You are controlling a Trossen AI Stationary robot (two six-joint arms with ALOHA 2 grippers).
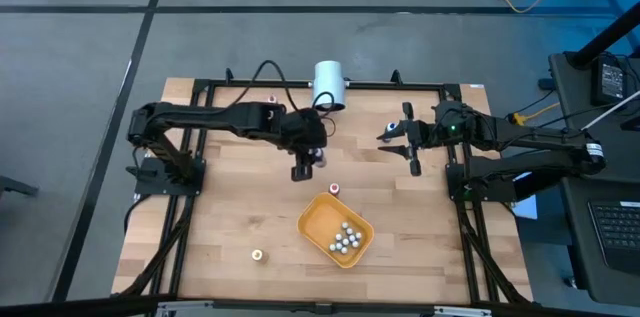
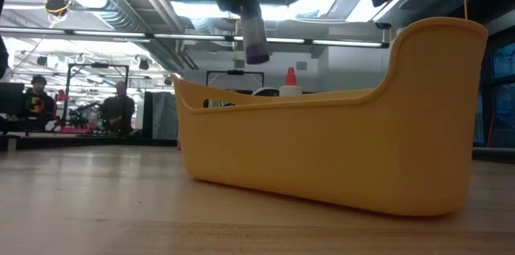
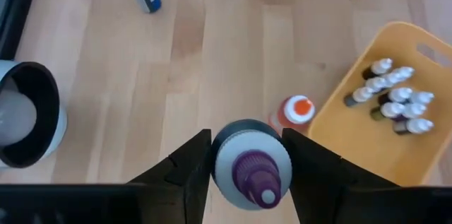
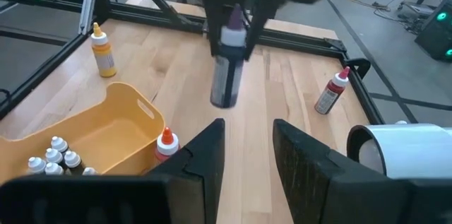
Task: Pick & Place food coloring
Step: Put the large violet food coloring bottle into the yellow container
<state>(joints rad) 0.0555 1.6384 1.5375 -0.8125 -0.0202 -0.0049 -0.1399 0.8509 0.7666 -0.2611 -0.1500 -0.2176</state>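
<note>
Bottle (image 4: 227, 68) with the purple tip hangs clamped in the left gripper (image 3: 247, 171), above bare wood, short of the orange tray (image 1: 312, 224). Right gripper (image 4: 247, 146) waits with fingers apart. Risk: releasing early drops it beside the red-capped bottle (image 3: 295, 111), outside.

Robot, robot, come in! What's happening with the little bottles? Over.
Left gripper shut on purple-topped bottle, held above table. Right gripper open, waiting. Tray holds several bottles; orange-topped bottle stands beside it.
</note>
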